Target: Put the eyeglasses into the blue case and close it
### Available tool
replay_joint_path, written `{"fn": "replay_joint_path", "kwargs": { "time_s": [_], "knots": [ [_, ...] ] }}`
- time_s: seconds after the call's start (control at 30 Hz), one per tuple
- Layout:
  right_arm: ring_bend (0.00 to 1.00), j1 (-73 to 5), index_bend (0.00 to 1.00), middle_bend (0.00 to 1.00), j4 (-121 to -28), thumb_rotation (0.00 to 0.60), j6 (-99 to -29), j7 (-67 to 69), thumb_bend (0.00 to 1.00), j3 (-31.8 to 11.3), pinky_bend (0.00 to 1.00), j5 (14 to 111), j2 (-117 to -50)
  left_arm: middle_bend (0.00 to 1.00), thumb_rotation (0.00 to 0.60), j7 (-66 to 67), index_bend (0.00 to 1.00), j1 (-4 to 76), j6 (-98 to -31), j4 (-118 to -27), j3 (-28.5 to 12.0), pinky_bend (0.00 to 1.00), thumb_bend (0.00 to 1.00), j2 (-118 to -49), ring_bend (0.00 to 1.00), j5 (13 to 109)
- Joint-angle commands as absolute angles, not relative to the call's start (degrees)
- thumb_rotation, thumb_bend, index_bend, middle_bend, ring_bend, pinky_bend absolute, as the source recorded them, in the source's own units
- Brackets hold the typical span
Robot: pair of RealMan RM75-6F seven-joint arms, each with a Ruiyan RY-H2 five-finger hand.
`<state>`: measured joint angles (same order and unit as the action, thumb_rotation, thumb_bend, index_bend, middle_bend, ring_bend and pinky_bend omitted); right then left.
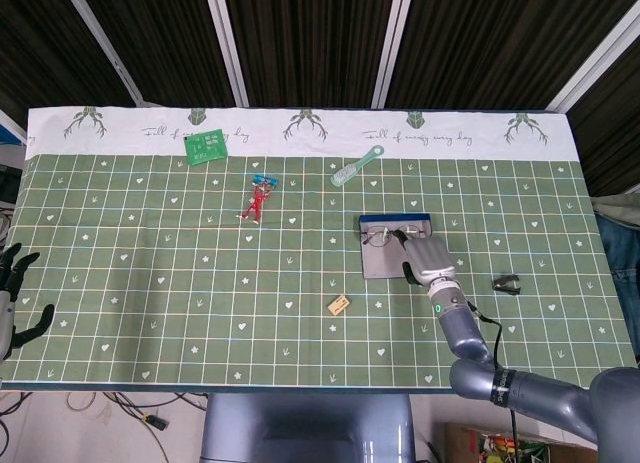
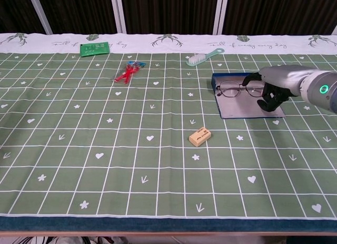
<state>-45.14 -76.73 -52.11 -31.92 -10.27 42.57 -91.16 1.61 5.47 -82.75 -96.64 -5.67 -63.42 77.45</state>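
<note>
The blue case (image 1: 378, 265) (image 2: 239, 111) lies open and flat right of the table's middle, grey inside, with its blue wall at the far side. The eyeglasses (image 1: 380, 236) (image 2: 236, 88) rest across the case's far part, against that wall. My right hand (image 1: 426, 257) (image 2: 275, 87) hovers over the right end of the case, its curled fingers behind the right lens and its thumb in front of it, apart from each other. My left hand (image 1: 12, 291) shows only in the head view, at the far left edge, partly over the cloth, with fingers spread and nothing in it.
A tan eraser (image 1: 339, 305) (image 2: 200, 136) lies in front of the case to its left. A black clip (image 1: 507, 283) sits right of my right hand. A mint brush (image 1: 357, 167) (image 2: 204, 57), a red toy (image 1: 257, 199) (image 2: 128, 72) and a green card (image 1: 207, 144) (image 2: 95, 48) lie further back.
</note>
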Motion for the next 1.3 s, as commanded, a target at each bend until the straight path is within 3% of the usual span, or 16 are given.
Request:
{"fn": "replay_joint_path", "kwargs": {
  "time_s": [0.03,1.3],
  "knots": [
    [0.84,-45.1,0.16,0.81,-76.5,0.6,-51.9,-31.8,0.63,-10.1,0.9,42.5,-91.3,0.0,0.6,1.7,0.12,5.5,-82.8,-96.6,-5.7,0.0,0.35,-63.4,0.0,77.5],
    [0.84,-48.0,0.13,0.81,-70.6,0.6,-48.9,-32.0,0.63,-11.6,0.9,37.8,-94.0,0.0,0.6,1.5,0.12,5.4,-82.8,-96.7,-5.7,0.0,0.35,-63.3,0.0,77.3]
  ]
}}
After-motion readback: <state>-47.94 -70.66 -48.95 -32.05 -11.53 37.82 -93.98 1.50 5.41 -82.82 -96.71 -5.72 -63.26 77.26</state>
